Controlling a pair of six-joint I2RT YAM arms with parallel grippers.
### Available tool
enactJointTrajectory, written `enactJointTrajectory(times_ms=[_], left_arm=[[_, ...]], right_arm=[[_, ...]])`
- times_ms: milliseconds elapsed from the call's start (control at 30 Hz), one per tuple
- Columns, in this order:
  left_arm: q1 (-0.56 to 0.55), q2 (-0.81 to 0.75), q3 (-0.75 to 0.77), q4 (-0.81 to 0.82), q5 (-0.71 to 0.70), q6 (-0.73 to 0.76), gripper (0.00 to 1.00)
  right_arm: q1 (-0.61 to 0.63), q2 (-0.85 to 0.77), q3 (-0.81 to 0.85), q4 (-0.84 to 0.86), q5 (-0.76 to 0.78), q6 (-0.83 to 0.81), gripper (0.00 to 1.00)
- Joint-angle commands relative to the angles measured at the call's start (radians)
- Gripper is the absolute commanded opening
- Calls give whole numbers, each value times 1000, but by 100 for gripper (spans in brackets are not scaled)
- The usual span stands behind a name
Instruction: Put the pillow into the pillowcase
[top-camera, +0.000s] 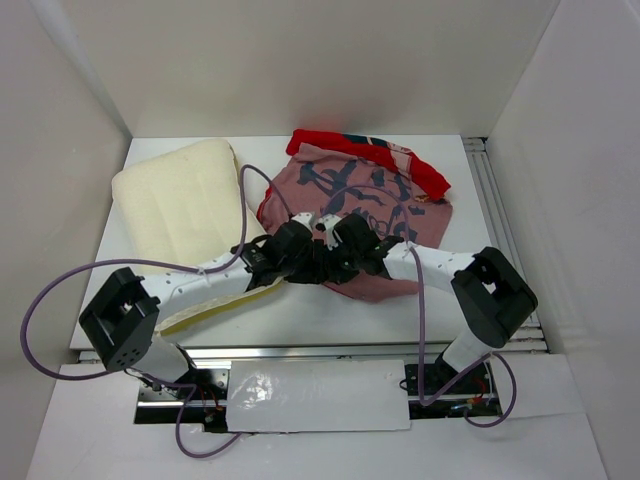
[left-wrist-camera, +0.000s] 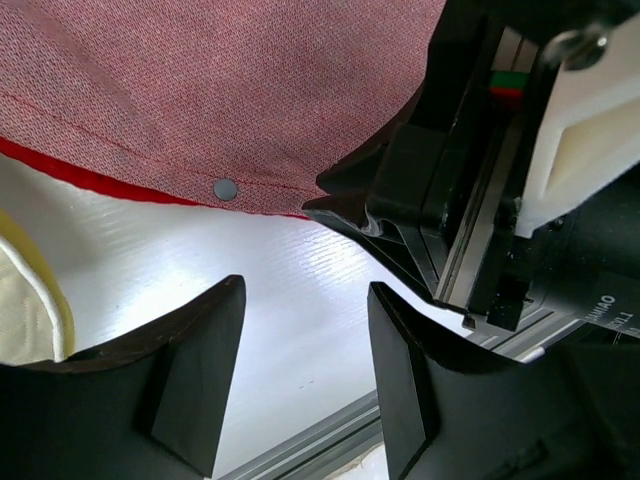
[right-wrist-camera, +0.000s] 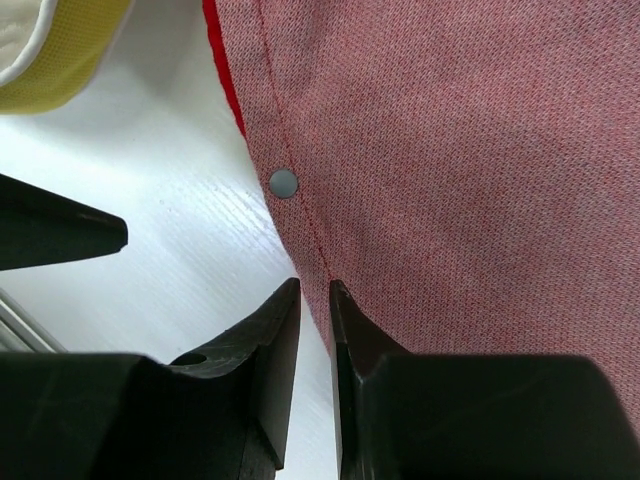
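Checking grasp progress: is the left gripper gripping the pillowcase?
No, the left gripper is open over the white table, short of the pillowcase hem.

Your top cam sits high behind the arm bases, looking down and fwd over the whole desk (top-camera: 330, 315), far out. L wrist cam sits just behind the left hand (left-wrist-camera: 305, 290), v. close to the desk, facing the right hand (left-wrist-camera: 330, 195). R wrist cam looks past the right hand, equally close. Both wrist views share the pillowcase (left-wrist-camera: 200, 90) hem w/ its grey stud (left-wrist-camera: 226, 188).
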Motion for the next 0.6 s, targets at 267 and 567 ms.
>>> enactJointTrajectory(times_ms=[267,567], left_arm=[[-14,5,-9,16,-51,-40,62],[-14,4,-28,7,-83,-40,61]], right_arm=[[-5,7,-19,0,22,-18,31],[-5,57,-48,84,40,-29,39]])
